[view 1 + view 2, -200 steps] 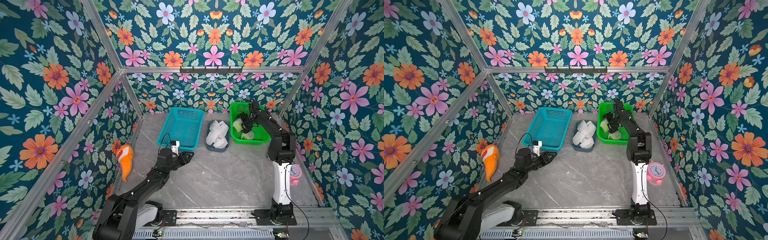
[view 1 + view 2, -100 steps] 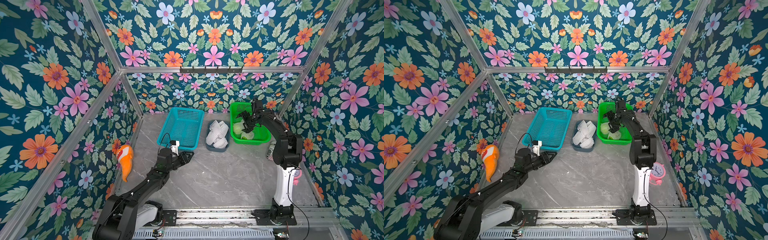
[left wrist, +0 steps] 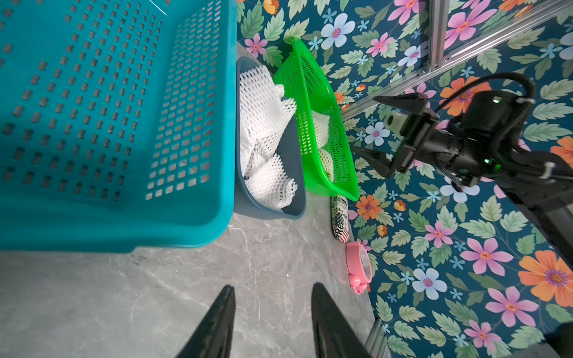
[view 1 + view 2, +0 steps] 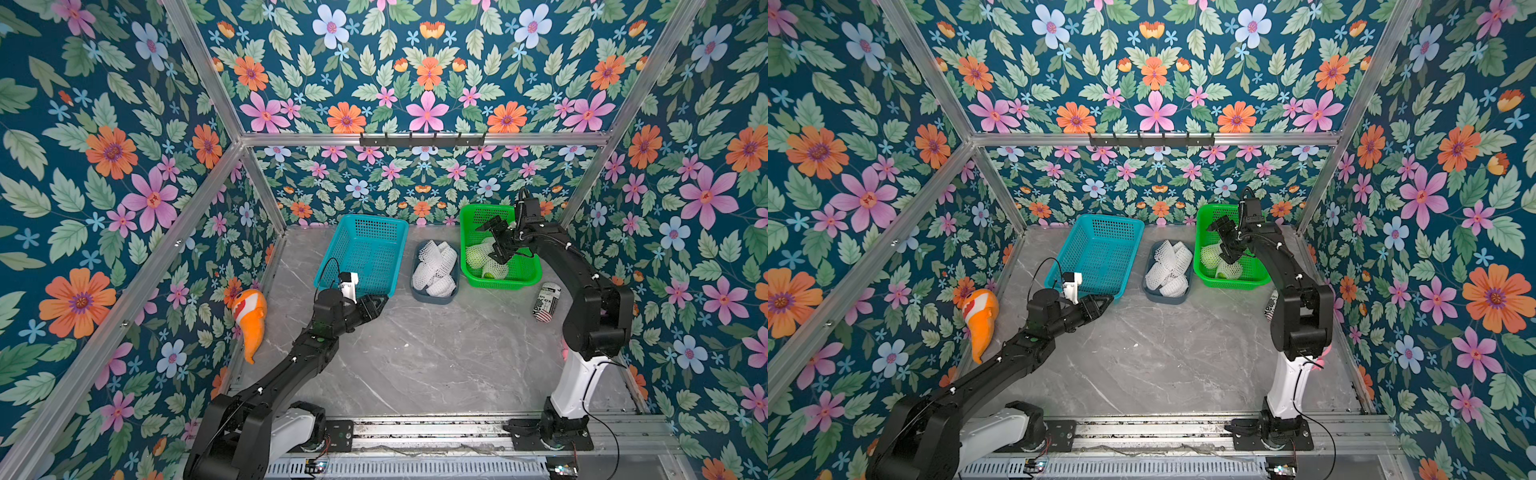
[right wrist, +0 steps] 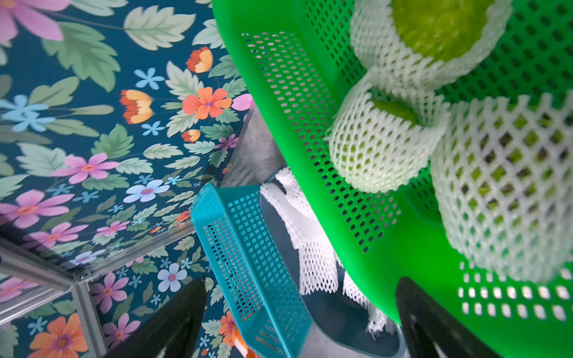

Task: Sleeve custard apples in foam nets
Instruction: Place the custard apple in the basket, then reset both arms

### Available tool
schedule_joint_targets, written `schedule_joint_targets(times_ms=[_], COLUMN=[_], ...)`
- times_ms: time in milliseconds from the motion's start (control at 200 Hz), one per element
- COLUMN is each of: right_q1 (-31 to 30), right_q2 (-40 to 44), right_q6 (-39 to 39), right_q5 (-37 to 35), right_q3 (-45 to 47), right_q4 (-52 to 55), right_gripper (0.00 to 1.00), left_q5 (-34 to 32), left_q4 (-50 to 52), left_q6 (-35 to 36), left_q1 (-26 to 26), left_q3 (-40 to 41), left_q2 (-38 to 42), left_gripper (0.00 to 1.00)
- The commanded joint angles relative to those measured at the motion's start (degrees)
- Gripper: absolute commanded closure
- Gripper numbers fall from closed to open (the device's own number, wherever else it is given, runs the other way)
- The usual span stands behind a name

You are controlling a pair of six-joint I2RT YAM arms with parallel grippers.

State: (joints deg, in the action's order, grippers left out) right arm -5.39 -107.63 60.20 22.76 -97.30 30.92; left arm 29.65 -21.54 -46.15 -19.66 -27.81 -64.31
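Over at the back right corner of the table, the right hand [image 4: 497, 243] hangs above the green basket [image 4: 498, 285], its jaws spread wide with nothing between them. The custard apples [image 5: 381, 148] lie right under it in that basket. The right wrist view shows three, each with white mesh around it and bare green skin peeping out at an open end of two of them. Which way each sleeve's long axis runs I can't tell for sure, as they are bunched together.

The spare foam nets [image 4: 436, 266] are heaped in a grey tub [image 4: 434, 297] between the green basket and the empty teal basket [image 4: 401, 232], along the back edge.

The left hand [image 3: 273, 288] is low over the table by the teal basket's near corner, half spread and empty, well apart from the fruit. So the right arm is much the nearer one. From what I can see, the sleeving looks all but done, and any tidying of a net falls to the right hand straight below it.
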Motion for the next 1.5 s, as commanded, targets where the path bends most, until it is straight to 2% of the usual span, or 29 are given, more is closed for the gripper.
schedule_joint_targets(times_ms=[0, 45, 95, 135, 175, 195, 385, 535, 575, 650, 725, 825, 895, 1050, 1160, 1210, 1370, 1420, 1495], right_q1=[-0.28, -0.3, -0.42, -0.66, -0.92, -0.98, -5.08, -14.38, -15.97, -16.34, -16.36, -16.29, -15.66, -8.97, -7.86, -7.08, -4.85, -4.85, -4.82], right_q2=[4.42, 6.6, 8.93, 11.13, 13.81, 15.2, 26.67, 36.13, 38.36, 43.24, 48.48, 53.41, 54.45, 50.79, 46.64, 44.74, 38.74, 37.26, 34.61], right_q6=[-4.93, -6.64, -8.95, -10.83, -12.88, -13.98, -27.16, -43.52, -46.61, -48.65, -53.5, -60.85, -62.92, -56.36, -57.64, -56.78, -55.15, -55.97, -57.93], right_q5=[0.75, 0.91, 0.47, -0.67, -1.84, -2.26, -12.74, -32.5, -35.76, -39.51, -43.29, -47.17, -53.68, -53.81, -53.77, -53.32, -51.07, -50.15, -50.03], right_q3=[4.21, 6.71, 9.32, 11.56, 13.98, 15.16, 25.95, 33.91, 36.45, 42.99, 50.71, 60.06, 65.06, 68.36, 72.84, 73.54, 75.8, 77.43, 80.03], right_q4=[-3.13, -3.89, -4.68, -5.16, -5.51, -6.01, -7.37, -9.93, -11.6, -16.63, -24.91, -36.76, -44.39, -46.1, -56.66, -58.07, -62.43, -66.33, -74.94], right_gripper=[0.03, 0.03, 0.01, 0.01, 0.01, 0.01, 0.01, 0.01, 0.01, 0.01, 0.01, 0.01, 0.01, 0.01, 0.01, 0.01, 0.01, 0.01, 0.01], left_q5=[-3.33, -4.63, -6.45, -7.77, -9.58, -10.31, -19.64, -29.92, -32.73, -37.87, -41.53, -52.74, -59.46, -59.44, -61.1, -61.07, -60.68, -59.13, -57.17], left_q4=[5.34, 7.93, 10.72, 12.35, 14.93, 16.14, 26.44, 30.02, 29.92, 26.83, 18.19, 11.29, 9.1, -1.62, -10.52, -11.78, -22.36, -23.01, -29.44], left_q6=[3.71, 5.34, 6.9, 7.91, 9.0, 9.47, 17.58, 26.14, 27.8, 31.36, 36.46, 39.78, 41.17, 42.03, 41.69, 40.37, 40.17, 40.81, 41.56], left_q1=[0.05, -0.01, 0.02, 0.06, 0.0, -0.04, -0.08, -0.03, -0.03, -0.05, -0.04, 0.6, 1.67, 7.24, 10.01, 11.26, 12.48, 12.63, 13.04], left_q3=[-3.38, -5.55, -8.05, -9.92, -12.18, -13.39, -24.62, -29.79, -30.0, -28.1, -21.9, -15.57, -13.28, -8.02, -3.65, -2.44, 3.67, 3.63, 5.23], left_q2=[0.0, -0.12, -0.41, -0.68, -1.16, -1.49, -5.22, -6.59, -6.61, -5.44, -2.26, -1.1, -2.44, -7.63, -13.25, -15.2, -20.0, -20.0, -20.83], left_gripper=[0.49, 0.46, 0.37, 0.35, 0.03, 0.01, 0.01, 0.01, 0.01, 0.01, 0.01, 0.01, 0.01, 0.01, 0.01, 0.01, 0.01, 0.01, 0.01])
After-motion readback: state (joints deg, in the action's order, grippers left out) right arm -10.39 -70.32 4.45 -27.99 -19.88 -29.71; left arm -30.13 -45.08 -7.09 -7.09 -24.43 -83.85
